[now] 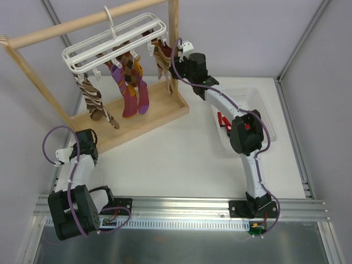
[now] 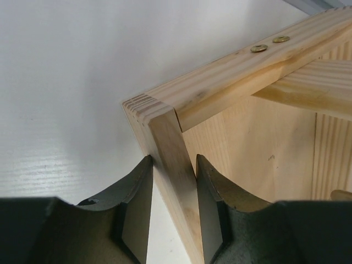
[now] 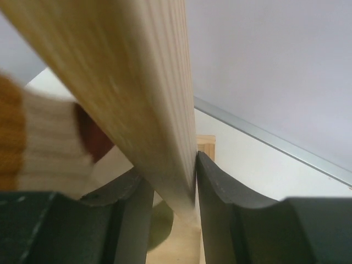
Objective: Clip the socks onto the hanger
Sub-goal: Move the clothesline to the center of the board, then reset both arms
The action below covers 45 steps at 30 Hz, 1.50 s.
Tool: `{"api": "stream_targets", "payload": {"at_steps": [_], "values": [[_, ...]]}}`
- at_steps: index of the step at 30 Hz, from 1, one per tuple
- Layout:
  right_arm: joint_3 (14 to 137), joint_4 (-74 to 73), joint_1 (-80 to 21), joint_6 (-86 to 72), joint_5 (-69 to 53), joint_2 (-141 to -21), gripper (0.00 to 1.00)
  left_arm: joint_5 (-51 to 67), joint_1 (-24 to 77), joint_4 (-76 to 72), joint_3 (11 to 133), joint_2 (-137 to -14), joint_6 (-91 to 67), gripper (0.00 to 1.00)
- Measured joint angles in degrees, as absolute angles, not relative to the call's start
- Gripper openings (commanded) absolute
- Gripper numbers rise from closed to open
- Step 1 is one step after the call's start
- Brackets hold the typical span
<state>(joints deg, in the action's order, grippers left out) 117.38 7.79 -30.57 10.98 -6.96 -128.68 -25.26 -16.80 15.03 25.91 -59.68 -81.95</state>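
Top view: a white plastic railed hanger hangs by its hook from the dowel of the light pine wooden rack, at the left rear of the white table. Several socks are clipped under it: a brown-and-white wavy-striped sock at left, a magenta-purple sock with orange bands and a brown argyle sock in the middle, and a cream, mustard and maroon striped sock at right, beside the upright. A red sock lies well apart in the white plastic basket at right. The left gripper is at the near-left corner of the rack base; the right gripper is high at the right upright. Only the wrist views show what is between the fingers. The left gripper has a finger on either face of the base's edge board, clamped on the wooden rack, with two brass screws in the rail beyond. The right gripper is part open, with the upright between its fingers. Blurred cream-and-mustard ribbed fabric shows just left of it; it is the striped sock beside the upright. Grey wall panels enclose the table; an aluminium rail runs along its near edge.
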Motion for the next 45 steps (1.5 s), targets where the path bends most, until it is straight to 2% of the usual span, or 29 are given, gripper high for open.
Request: {"api": "stream_targets", "payload": {"at_steps": [6, 11, 12, 15, 16, 17, 19, 23, 24, 26, 27, 31, 32, 40, 45], "values": [[126.52, 6.09, -31.57, 10.37, -6.09, -134.76, 0.38, -25.74, -18.41, 15.31, 29.45, -64.9, -80.71, 0.22], [133.12, 5.72, -32.18, 10.11, -4.64, -139.33, 0.44, -25.76, -18.85, 14.83, 32.16, -68.75, -79.83, 0.23], [133.73, 5.74, -32.27, 10.04, -4.38, -139.79, 0.46, -25.76, -18.85, 14.87, 32.42, -69.06, -79.75, 0.23], [134.13, 5.39, -32.58, 9.72, -4.51, -140.11, 0.62, -25.85, -18.87, 14.94, 33.17, -69.78, -78.59, 0.25], [134.04, 5.1, -32.82, 9.74, -4.6, -140.11, 0.74, -25.85, -18.87, 15.18, 33.5, -70.0, -77.97, 0.27], [133.25, 5.19, -32.95, 9.67, -5.02, -139.63, 0.79, -25.78, -18.87, 15.4, 33.78, -70.13, -77.28, 0.33], [129.38, 4.47, -33.32, 9.96, -5.54, -137.51, 0.87, -25.47, -18.87, 15.44, 33.87, -70.11, -76.29, 0.35], [115.63, 2.37, -33.58, 10.74, -6.2, -128.68, 0.91, -22.5, -18.76, 15.38, 33.87, -67.68, -73.01, 0.47], [112.42, 1.69, -33.56, 10.74, -6.48, -126.04, 0.91, -21.43, -18.72, 15.35, 33.87, -66.02, -71.83, 0.58], [106.59, -0.12, -33.47, 10.72, -6.94, -120.25, 0.92, -19.79, -18.68, 15.16, 33.91, -61.63, -68.88, 0.71], [103.77, -0.1, -33.43, 10.68, -7.01, -117.21, 0.93, -19.38, -18.68, 14.94, 33.93, -58.96, -67.46, 0.83], [95.79, -1.34, -33.06, 10.39, -7.33, -104.9, 1.0, -18.39, -18.68, 16.69, 34.57, -47.51, -62.94, 0.96], [94.45, -1.8, -32.91, 10.31, -7.31, -102.02, 0.97, -18.33, -18.63, 17.76, 35.24, -45.15, -61.73, 0.96], [87.22, -8.86, -32.49, 9.85, -4.64, -87.74, 0.97, -17.39, -14.59, 26.44, 40.77, -36.84, -52.6, 0.99], [72.62, -11.33, -32.49, 8.93, 0.19, -79.85, 0.97, -16.03, -11.86, 31.05, 42.65, -32.27, -46.15, 0.99]]}}
